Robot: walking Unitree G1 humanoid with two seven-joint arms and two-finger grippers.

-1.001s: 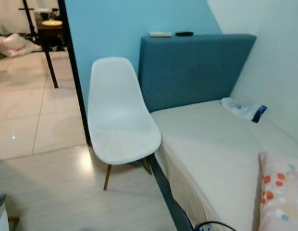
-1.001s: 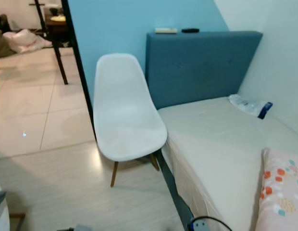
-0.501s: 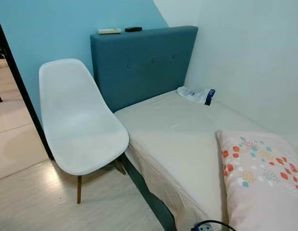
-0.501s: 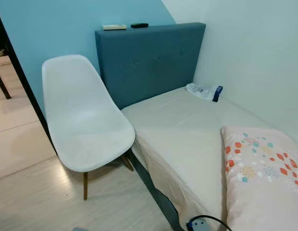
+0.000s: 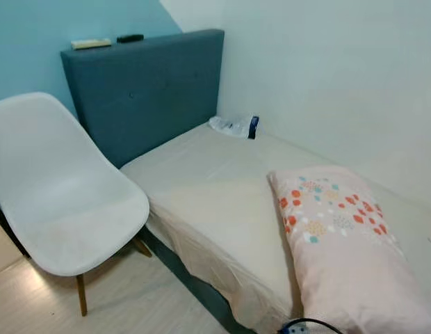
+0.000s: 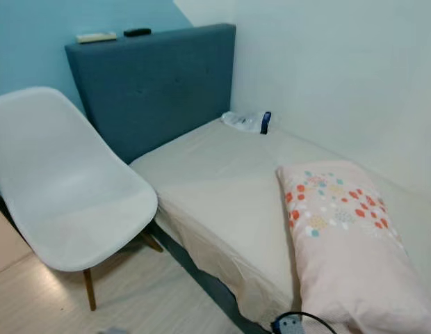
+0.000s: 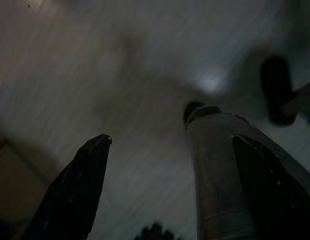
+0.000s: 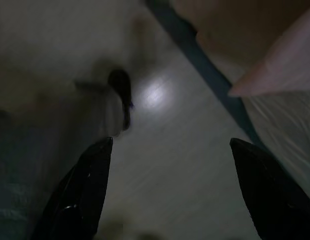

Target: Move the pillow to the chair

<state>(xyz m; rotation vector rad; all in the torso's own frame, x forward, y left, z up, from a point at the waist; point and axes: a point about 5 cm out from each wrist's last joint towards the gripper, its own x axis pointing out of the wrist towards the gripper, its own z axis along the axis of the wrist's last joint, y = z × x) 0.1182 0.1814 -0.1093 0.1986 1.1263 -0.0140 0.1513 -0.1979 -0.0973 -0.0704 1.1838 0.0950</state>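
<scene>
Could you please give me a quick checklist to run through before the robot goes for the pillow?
1. Pillow in view, lying flat on the bed: ok.
2. Nothing resting on the pillow: ok.
3. White chair seat bare, ready to receive it: ok.
4. Left gripper open, holding nothing: ok.
5. Right gripper open, holding nothing: ok.
6. Grippers raised to the pillow: not ok; both hang low over the floor.
</scene>
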